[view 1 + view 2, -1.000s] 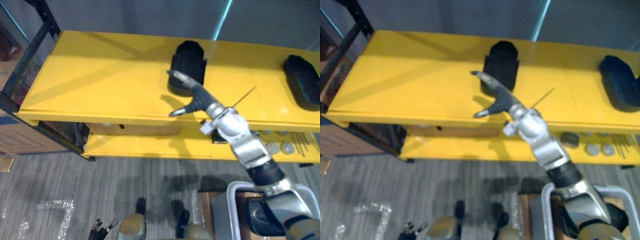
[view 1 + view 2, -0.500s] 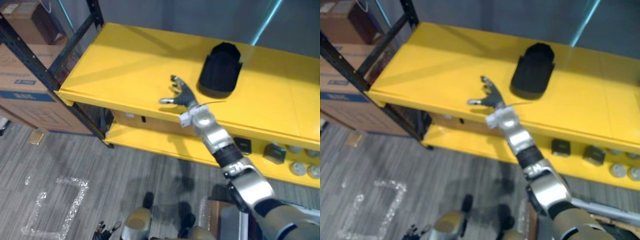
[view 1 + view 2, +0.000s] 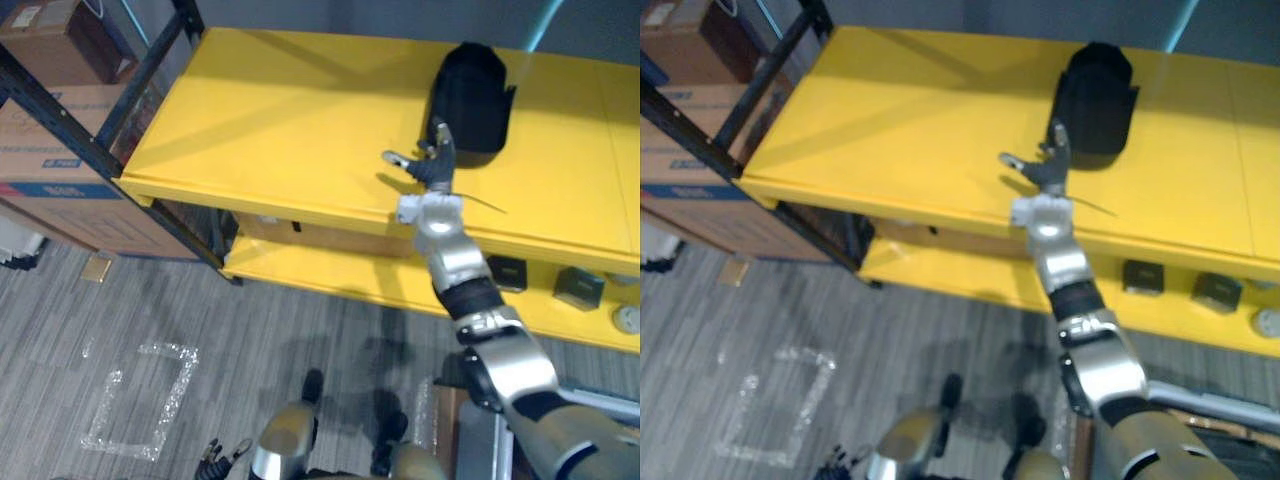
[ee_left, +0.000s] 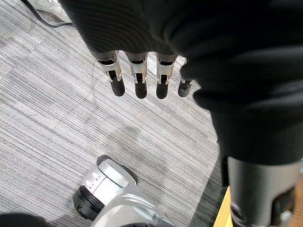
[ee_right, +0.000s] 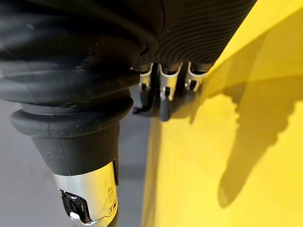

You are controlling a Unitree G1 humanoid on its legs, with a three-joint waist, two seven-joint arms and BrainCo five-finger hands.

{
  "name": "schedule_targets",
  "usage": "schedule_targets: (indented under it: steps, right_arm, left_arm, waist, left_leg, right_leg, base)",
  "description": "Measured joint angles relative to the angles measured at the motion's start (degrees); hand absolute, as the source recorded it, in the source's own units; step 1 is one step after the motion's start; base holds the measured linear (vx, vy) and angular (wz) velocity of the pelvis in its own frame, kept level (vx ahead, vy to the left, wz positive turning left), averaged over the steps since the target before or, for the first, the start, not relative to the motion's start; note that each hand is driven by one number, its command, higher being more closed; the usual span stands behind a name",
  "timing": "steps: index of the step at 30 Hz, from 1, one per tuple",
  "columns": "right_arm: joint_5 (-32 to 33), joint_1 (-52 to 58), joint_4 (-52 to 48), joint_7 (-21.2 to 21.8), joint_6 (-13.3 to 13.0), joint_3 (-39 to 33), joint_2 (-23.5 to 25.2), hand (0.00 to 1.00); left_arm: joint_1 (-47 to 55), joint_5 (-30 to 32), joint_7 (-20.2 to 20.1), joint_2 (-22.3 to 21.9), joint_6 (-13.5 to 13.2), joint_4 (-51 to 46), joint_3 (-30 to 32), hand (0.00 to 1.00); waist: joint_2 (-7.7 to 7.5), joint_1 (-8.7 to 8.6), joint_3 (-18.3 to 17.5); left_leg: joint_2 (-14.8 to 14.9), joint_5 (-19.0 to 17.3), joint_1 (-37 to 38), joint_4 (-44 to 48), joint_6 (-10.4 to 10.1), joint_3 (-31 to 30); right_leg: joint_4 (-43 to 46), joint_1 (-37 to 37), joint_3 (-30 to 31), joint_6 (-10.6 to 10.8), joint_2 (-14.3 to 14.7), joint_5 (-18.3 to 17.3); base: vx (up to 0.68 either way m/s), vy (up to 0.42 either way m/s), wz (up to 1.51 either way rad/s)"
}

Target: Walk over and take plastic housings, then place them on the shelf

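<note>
Though still empty, right hand [image 3: 431,168] nearer housing [image 3: 470,85].

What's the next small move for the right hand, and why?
Probably move the right hand on to the black housing on the yellow shelf and close around it. Its fingers are open and hold nothing, and the black housing already rests on the top board by its fingertips. The left hand hangs open over the floor.
</note>
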Motion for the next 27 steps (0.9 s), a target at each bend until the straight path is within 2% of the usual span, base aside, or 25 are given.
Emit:
schedule_targets:
  steps: [2,3,4,5,7,8,9,11,13,15,17,18,20,24,25,27]
  right_arm:
    - [0.95,-0.04,0.12,1.79,-0.62,-0.08,-0.34,0.00]
    - [1.16,-0.04,0.40,4.30,-1.09,-0.08,-0.45,0.00]
    - [2.93,-0.04,0.44,8.19,-1.44,0.06,-0.69,0.00]
    - [3.71,-0.04,0.44,10.18,-1.69,0.12,-0.71,0.00]
    - [6.08,-0.04,0.30,20.50,-2.57,3.63,-1.47,0.00]
    - [6.39,-0.04,0.17,22.63,-2.57,5.06,-1.76,0.00]
    - [6.65,-0.05,-0.25,26.50,-2.57,7.61,-1.90,0.00]
    - [7.04,-0.04,-2.20,30.75,-3.03,10.93,-0.90,0.00]
    - [7.13,-0.03,-4.84,31.96,-3.93,12.30,-0.71,0.00]
    - [7.07,0.62,-10.21,32.10,-6.14,12.74,-0.66,0.00]
    - [6.81,4.55,-21.10,30.54,-9.45,12.30,-0.68,0.00]
    - [6.51,6.34,-24.37,30.18,-10.23,11.95,-0.63,0.00]
    - [3.79,14.45,-37.07,27.21,-12.53,9.99,0.14,0.00]
    - [2.98,29.16,-48.22,24.36,-13.72,2.66,0.51,0.00]
    - [3.17,34.13,-50.38,24.51,-14.08,0.07,0.48,0.00]
    - [4.53,41.44,-53.13,25.02,-14.60,-2.54,0.34,0.00]
  left_arm:
    - [-0.01,0.03,-0.03,-0.01,-0.10,-0.02,-0.59,0.00]
    - [-0.02,0.04,-0.03,-0.01,-0.34,-0.03,-0.60,0.00]
    - [-0.01,0.07,-0.03,-0.01,-1.02,-0.05,-0.60,0.00]
    - [-0.02,0.07,-0.02,-0.01,-1.28,-0.13,-0.59,0.00]
    - [-0.04,0.19,0.03,0.00,-2.15,-0.78,-0.56,0.00]
    - [-0.04,0.32,0.03,0.00,-2.22,-1.16,-0.52,0.00]
    - [-0.04,0.80,0.03,0.03,-2.30,-2.05,-0.35,0.00]
    - [-0.26,1.49,0.03,0.11,-2.98,-2.99,-0.30,0.00]
    - [-0.48,2.98,0.07,0.13,-3.88,-3.36,-0.21,0.00]
    - [-0.66,3.61,0.20,0.12,-5.02,-4.00,-0.22,0.00]
    - [-0.66,5.17,1.56,0.12,-6.53,-5.14,0.04,0.00]
    - [-0.66,5.43,1.93,0.13,-6.83,-5.47,0.27,0.00]
    - [-0.56,6.06,2.77,0.06,-7.34,-7.31,2.01,0.00]
    - [-0.54,8.08,4.09,0.06,-8.01,-9.17,3.97,0.00]
    - [-0.49,8.10,4.63,0.08,-8.59,-9.49,4.37,0.00]
    - [-0.39,8.08,4.71,-0.06,-9.07,-9.76,4.39,0.00]
  waist:
    - [-0.02,0.04,0.03]
    - [-0.03,0.03,0.03]
    - [-0.04,0.01,0.04]
    - [-0.04,0.01,0.05]
    - [-0.13,-0.11,0.16]
    - [-0.19,-0.13,0.19]
    - [-0.41,-0.14,0.32]
    - [-0.88,-0.15,0.60]
    - [-1.06,-0.02,0.70]
    - [-1.23,-0.06,0.76]
    - [-1.76,-0.26,0.56]
    - [-2.14,-0.47,0.35]
    - [-4.58,-2.00,-1.03]
    - [-8.32,-4.06,-3.83]
    - [-9.12,-4.79,-4.68]
    - [-9.60,-6.21,-5.68]
  left_leg:
    - [0.06,0.06,-0.24,0.00,-0.05,0.06]
    - [0.10,0.06,-0.19,0.02,-0.06,0.09]
    - [0.15,0.09,-0.18,0.03,-0.10,0.13]
    - [0.18,0.09,-0.18,0.03,-0.10,0.13]
    - [0.37,0.07,-0.11,0.03,-0.12,0.23]
    - [0.43,0.05,-0.11,0.02,-0.16,0.23]
    - [0.61,0.00,-0.08,0.02,-0.28,0.25]
    - [0.97,-0.03,-0.06,-0.04,-0.52,0.30]
    - [1.15,-0.05,-0.04,-0.11,-0.61,0.43]
    - [1.30,-0.08,0.17,-0.29,-0.67,0.64]
    - [1.45,-0.07,1.91,-1.43,-0.68,1.49]
    - [1.45,-0.08,2.32,-1.78,-0.69,1.62]
    - [1.61,-0.18,2.90,-2.69,-0.85,2.43]
    - [1.67,-1.03,4.49,-3.41,-0.84,5.22]
    - [1.65,-1.46,5.02,-3.40,-0.75,6.41]
    - [1.56,-2.18,5.88,-3.34,-0.61,8.01]
  right_leg:
    - [0.43,-0.53,0.17,0.08,-0.04,0.05]
    - [0.50,-0.53,0.19,0.04,-0.03,0.03]
    - [0.50,-0.55,0.19,0.02,0.00,0.02]
    - [0.50,-0.55,0.19,0.01,0.03,0.01]
    - [0.50,-0.54,0.27,-0.06,0.19,-0.04]
    - [0.50,-0.54,0.27,-0.13,0.24,-0.08]
    - [0.49,-0.53,0.30,-0.20,0.42,-0.12]
    - [0.42,-0.51,0.30,-0.34,0.81,-0.20]
    - [0.29,-0.46,0.29,-0.38,1.02,-0.21]
    - [0.07,-0.33,0.37,-0.39,1.18,-0.20]
    - [-0.80,0.95,0.96,-0.37,1.34,-0.10]
    - [-0.99,1.23,1.10,-0.37,1.36,-0.11]
    - [-1.77,1.28,1.59,-0.31,1.53,-0.07]
    - [-2.49,1.37,4.19,-0.05,1.49,0.14]
    - [-2.56,1.32,5.20,0.06,1.41,0.21]
    - [-2.67,1.34,6.82,0.29,1.29,0.37]
  base:
    - [0.00,-0.009,-0.04]
    - [0.02,-0.014,-0.04]
    - [0.00,0.000,0.00]
    - [0.00,0.000,0.00]
    - [0.00,0.000,0.00]
    - [0.01,-0.030,-0.02]
    - [0.00,0.000,0.00]
    - [0.01,-0.040,-0.01]
    - [0.00,-0.018,0.00]
    - [0.00,-0.012,-0.04]
    - [0.04,-0.016,-0.15]
    - [0.06,-0.016,-0.15]
    - [0.07,-0.015,-0.15]
    - [0.08,0.010,-0.34]
    - [0.07,0.028,-0.43]
    - [0.04,0.039,-0.43]
